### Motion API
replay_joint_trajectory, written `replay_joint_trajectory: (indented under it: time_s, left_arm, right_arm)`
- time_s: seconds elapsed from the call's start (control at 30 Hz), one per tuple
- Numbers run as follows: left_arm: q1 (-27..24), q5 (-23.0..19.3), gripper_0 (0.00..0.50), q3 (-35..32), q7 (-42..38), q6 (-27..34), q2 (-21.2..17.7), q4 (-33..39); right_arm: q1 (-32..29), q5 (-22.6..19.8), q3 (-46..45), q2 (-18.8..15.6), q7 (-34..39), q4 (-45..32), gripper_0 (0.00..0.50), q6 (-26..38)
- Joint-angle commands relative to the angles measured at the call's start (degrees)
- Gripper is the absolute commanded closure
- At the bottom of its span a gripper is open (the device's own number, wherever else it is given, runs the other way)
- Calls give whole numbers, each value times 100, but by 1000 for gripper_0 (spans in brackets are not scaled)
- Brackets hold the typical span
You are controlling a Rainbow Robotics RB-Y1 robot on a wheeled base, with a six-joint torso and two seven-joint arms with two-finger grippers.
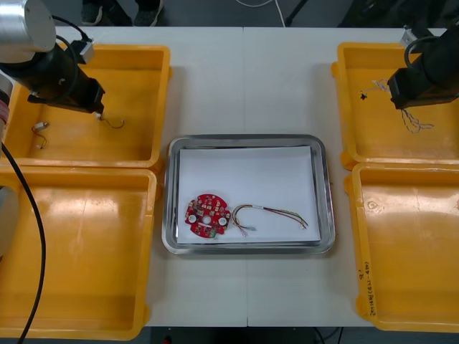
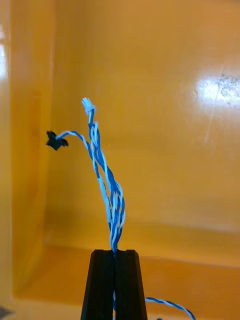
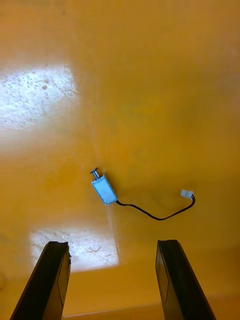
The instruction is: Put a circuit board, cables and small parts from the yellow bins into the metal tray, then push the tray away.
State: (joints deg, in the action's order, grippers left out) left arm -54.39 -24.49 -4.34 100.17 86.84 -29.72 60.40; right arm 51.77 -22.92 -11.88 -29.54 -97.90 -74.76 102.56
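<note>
Over the far left yellow bin (image 1: 140, 68) my left gripper (image 1: 97, 107) hangs open. Beyond its fingertips (image 3: 56, 247) a small metal part (image 3: 104, 190) lies on the bin floor, trailing a thin black wire with a white plug (image 3: 186, 193). My right gripper (image 2: 114, 256) is shut on a twisted blue and white cable (image 2: 106, 175), held above the far right yellow bin (image 1: 358, 147); the cable (image 1: 416, 123) hangs below that gripper (image 1: 396, 102). The metal tray (image 1: 247, 138), white inside, holds a round red circuit board (image 1: 208, 213) and a red and yellow cable (image 1: 276, 213).
A second small metal part (image 1: 39, 127) lies at the left of the far left bin. The near left bin (image 1: 79, 251) and near right bin (image 1: 409, 251) flank the tray. A black lead (image 1: 21, 215) runs down the left edge.
</note>
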Motion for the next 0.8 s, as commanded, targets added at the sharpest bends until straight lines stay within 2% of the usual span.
replay_joint_trajectory:
  time_s: [0.03,0.33,0.8]
  left_arm:
    - [-72,85,0,-129,-1676,-220,-165,191]
    - [-72,216,0,-120,-2546,-404,-69,165]
    - [-89,190,0,214,-2546,-1318,81,-591]
  right_arm:
    - [-26,77,-192,-254,-230,-698,500,625]
    - [-387,-116,-183,-395,-274,-2086,500,744]
    - [-1081,-1803,-25,-905,-309,-3255,500,744]
